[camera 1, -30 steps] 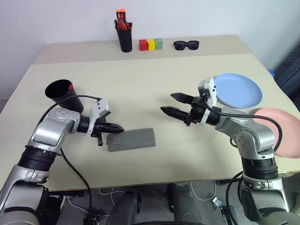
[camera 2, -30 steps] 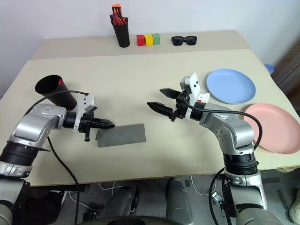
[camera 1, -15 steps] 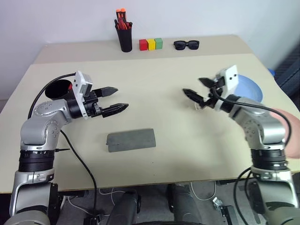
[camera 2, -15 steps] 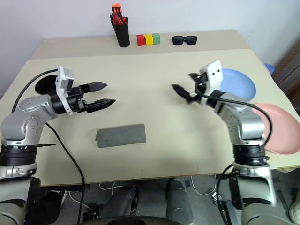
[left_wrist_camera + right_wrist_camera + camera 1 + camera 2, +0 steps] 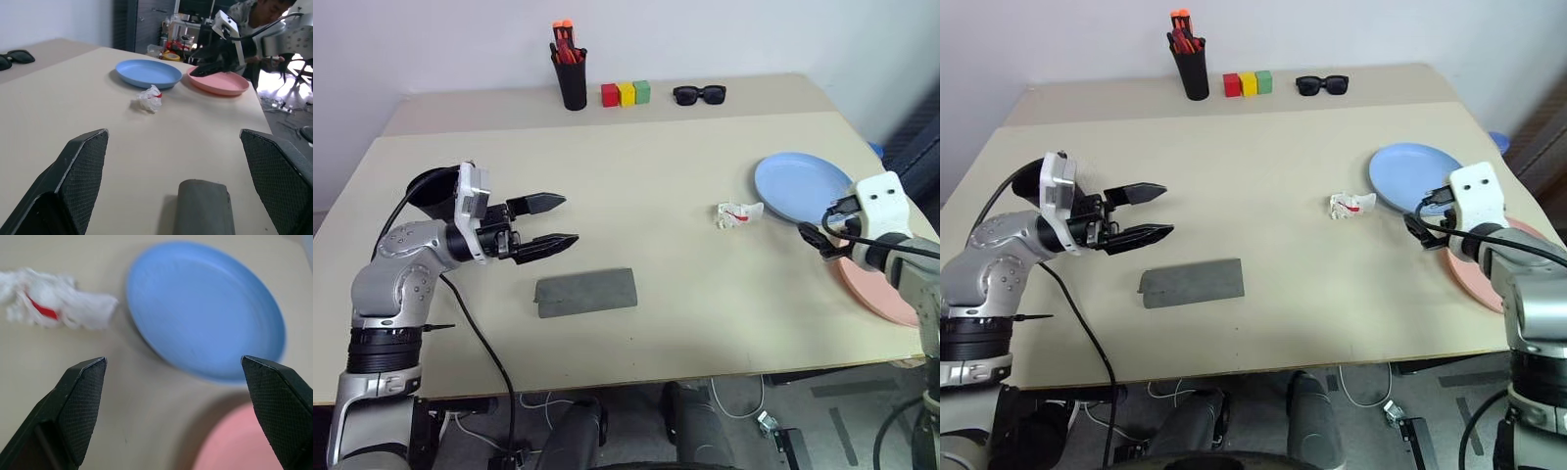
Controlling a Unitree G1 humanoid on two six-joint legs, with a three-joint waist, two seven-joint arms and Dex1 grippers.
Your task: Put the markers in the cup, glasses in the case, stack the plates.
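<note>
Light blue plate [image 5: 803,186]: rigid, shallow, slippery; just beyond right gripper [image 5: 176,421], jaws wide, empty. Grip by rim.

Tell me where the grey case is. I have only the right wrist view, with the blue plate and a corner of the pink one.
Observer: The grey case lies flat near the table's front edge, on the robot's left side.
Operator: Report the left gripper.
Observer: The left gripper hovers open just beyond the case, holding nothing.
Operator: Find the cup.
Observer: The black cup sits behind the left arm, near the table's left edge, partly hidden by that arm.
</note>
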